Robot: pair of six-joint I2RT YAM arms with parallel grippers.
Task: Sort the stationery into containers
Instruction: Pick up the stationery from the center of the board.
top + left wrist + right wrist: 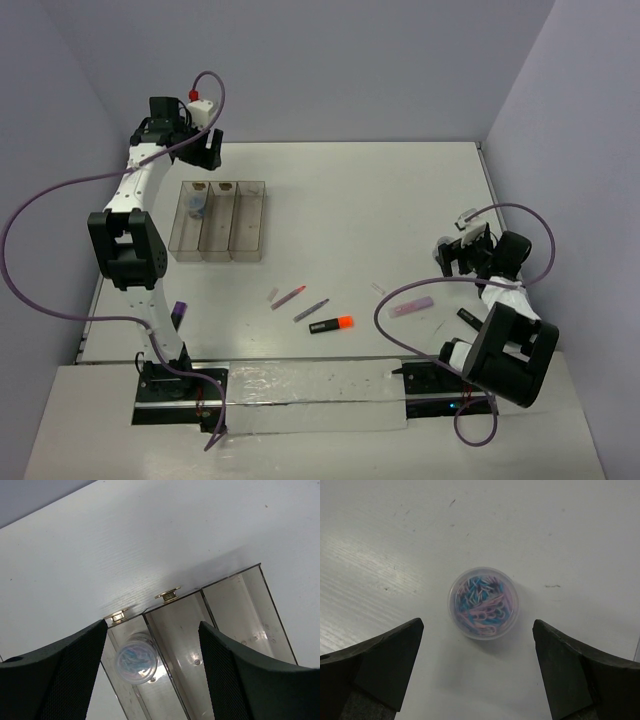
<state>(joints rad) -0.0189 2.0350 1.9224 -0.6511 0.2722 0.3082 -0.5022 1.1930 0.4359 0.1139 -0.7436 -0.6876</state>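
Note:
The clear three-compartment tray (247,222) lies at the back left. A small clear round pot of bluish clips (136,658) stands in its left compartment (196,207). My left gripper (207,152) is open and empty above the tray's far end (152,680). My right gripper (458,258) is open and empty; a second round pot of pink and blue clips (483,602) sits on the table just ahead of its fingertips (477,680). A pink pen (288,296), a grey pen (311,309), an orange-black highlighter (331,324) and a pale pink bar (412,305) lie loose at the middle front.
A purple highlighter (181,311) lies beside the left arm's base link. A dark marker (468,316) lies by the right arm, partly hidden. A small clear piece (377,288) lies left of the pink bar. The tray's middle and right compartments (240,615) hold nothing.

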